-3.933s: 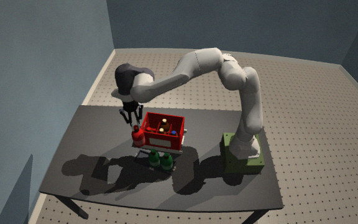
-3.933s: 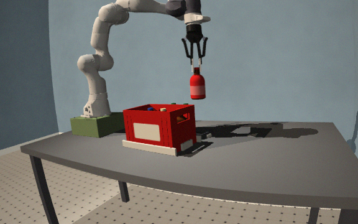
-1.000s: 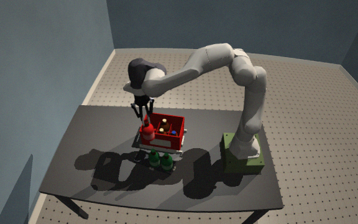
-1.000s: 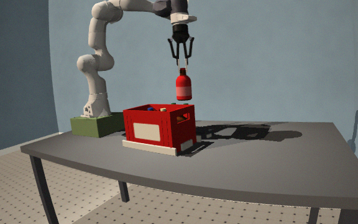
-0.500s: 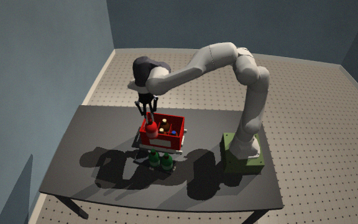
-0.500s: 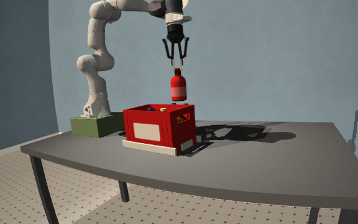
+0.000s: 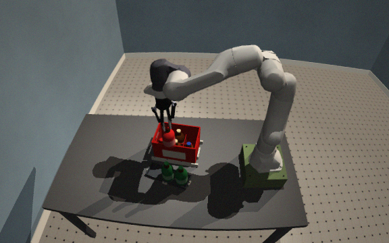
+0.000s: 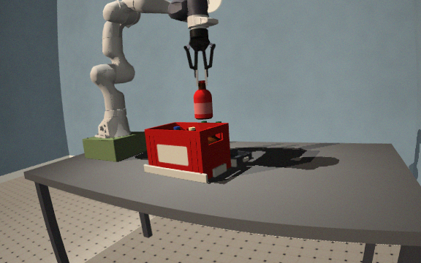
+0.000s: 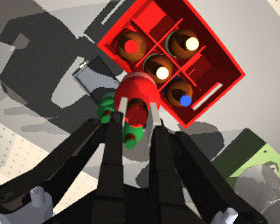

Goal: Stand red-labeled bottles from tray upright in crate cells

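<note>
My gripper [image 7: 166, 127] [image 8: 201, 81] [image 9: 137, 109] is shut on the neck of a red bottle with a pale label [image 7: 168, 138] [image 8: 202, 104] [image 9: 138, 87]. The bottle hangs upright, clear above the red crate [image 7: 175, 154] [image 8: 186, 150] [image 9: 217, 43], about over its wall on the tray side. In the wrist view the crate holds several brown bottles, with red [image 9: 131, 46], cream [image 9: 161, 72] [image 9: 191, 43] and blue [image 9: 184, 99] caps. Two of its cells [image 9: 157, 15] [image 9: 216, 78] are empty. Two green bottles [image 7: 167, 171] [image 7: 181, 175] stand upright on the dark tray [image 7: 152, 173].
The crate rests on a pale base strip [image 8: 175, 174]. The arm's green base block [image 7: 263, 175] [image 8: 113, 146] stands on the table beside the crate. The dark table [image 7: 96, 142] [image 8: 305, 183] reaches well beyond crate and tray.
</note>
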`<action>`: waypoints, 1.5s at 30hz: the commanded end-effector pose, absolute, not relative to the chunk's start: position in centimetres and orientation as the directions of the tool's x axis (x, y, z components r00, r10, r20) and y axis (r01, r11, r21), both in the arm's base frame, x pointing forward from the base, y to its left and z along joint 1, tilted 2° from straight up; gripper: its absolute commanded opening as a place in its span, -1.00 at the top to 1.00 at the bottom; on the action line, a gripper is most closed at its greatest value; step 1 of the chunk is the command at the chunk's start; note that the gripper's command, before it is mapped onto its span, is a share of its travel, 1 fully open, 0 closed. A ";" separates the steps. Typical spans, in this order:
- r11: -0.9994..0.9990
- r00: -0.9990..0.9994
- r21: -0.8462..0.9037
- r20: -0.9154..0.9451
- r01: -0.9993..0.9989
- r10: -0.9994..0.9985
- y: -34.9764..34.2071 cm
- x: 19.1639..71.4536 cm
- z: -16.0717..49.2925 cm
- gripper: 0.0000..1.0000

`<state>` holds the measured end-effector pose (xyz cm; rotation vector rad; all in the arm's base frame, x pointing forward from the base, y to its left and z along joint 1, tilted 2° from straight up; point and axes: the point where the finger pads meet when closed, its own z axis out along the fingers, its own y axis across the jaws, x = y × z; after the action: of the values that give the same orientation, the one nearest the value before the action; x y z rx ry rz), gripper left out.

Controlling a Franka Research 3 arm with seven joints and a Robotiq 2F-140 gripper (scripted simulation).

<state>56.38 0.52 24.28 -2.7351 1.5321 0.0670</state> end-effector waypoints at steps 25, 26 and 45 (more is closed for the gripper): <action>-0.539 0.539 -0.002 -0.032 -0.842 -0.842 -4.1 53.0 24.8 1.00; -0.539 0.539 -0.002 -0.032 -0.842 -0.842 -4.2 52.8 24.8 1.00; -0.539 0.539 -0.002 -0.032 -0.842 -0.842 -7.4 50.1 24.7 1.00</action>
<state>50.10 -6.75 24.24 -2.7309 1.5335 0.0659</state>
